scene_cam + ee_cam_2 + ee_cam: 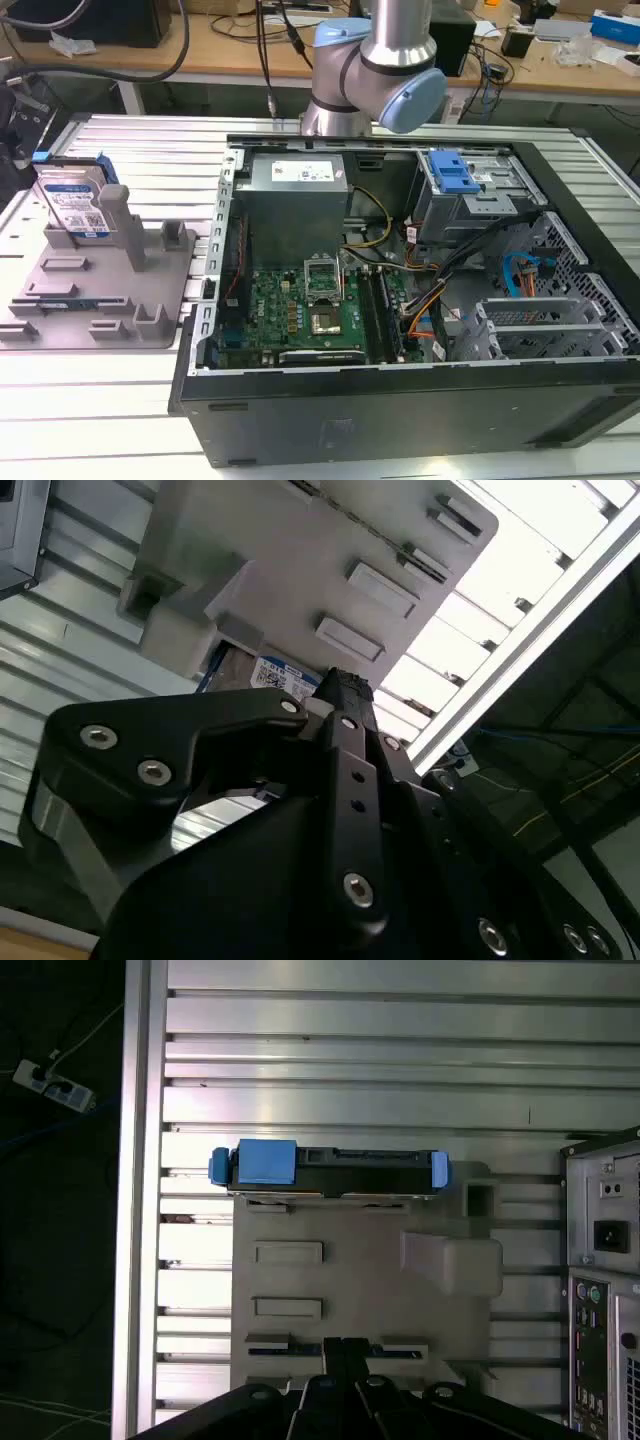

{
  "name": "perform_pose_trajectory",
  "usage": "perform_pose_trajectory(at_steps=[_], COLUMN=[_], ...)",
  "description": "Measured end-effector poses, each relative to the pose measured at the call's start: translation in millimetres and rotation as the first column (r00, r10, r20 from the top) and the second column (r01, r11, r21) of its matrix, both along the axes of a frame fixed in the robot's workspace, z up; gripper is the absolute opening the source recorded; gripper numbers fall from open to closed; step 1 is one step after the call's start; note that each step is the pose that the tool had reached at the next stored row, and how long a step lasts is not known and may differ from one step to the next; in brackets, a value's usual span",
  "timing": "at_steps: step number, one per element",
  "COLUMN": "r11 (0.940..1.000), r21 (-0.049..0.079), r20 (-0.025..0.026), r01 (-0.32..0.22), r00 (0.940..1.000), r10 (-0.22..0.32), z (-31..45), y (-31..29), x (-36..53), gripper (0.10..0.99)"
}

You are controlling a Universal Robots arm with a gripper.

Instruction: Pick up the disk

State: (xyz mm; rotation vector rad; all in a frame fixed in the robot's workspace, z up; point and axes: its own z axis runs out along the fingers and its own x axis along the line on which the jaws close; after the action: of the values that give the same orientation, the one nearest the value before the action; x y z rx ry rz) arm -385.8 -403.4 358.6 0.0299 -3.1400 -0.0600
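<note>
The disk stands upright on its edge at the far corner of the grey fixture tray, on the exterior view's left, its white-and-blue label facing the camera. The first wrist view looks down on the disk edge-on, with blue rails at both ends. My gripper hangs well above the tray, apart from the disk, its two black fingers pressed together and holding nothing. In the second wrist view the gripper fingertips overlap part of the disk's label.
An open computer case lies to the exterior view's right of the tray, with a blue-latched drive cage inside. The arm's base and shoulder rise behind the case. Both rest on a slatted aluminium table. A power strip lies on the floor beyond the table edge.
</note>
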Motion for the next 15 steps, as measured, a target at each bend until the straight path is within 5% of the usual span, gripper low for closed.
perform_pose_trajectory(at_steps=[9,13,15], r11=[0.9999,0.9946,0.9856], r21=[0.002,0.002,0.002], r20=[0.0000,0.0001,0.0001], r01=[-0.013,-0.104,-0.169], r00=[0.9999,0.9946,0.9856], r10=[0.013,0.104,0.169], z=[0.0,0.0,-0.1], y=[0.0,0.0,0.0], x=[0.0,0.0,0.0], gripper=[0.106,0.106,0.106])
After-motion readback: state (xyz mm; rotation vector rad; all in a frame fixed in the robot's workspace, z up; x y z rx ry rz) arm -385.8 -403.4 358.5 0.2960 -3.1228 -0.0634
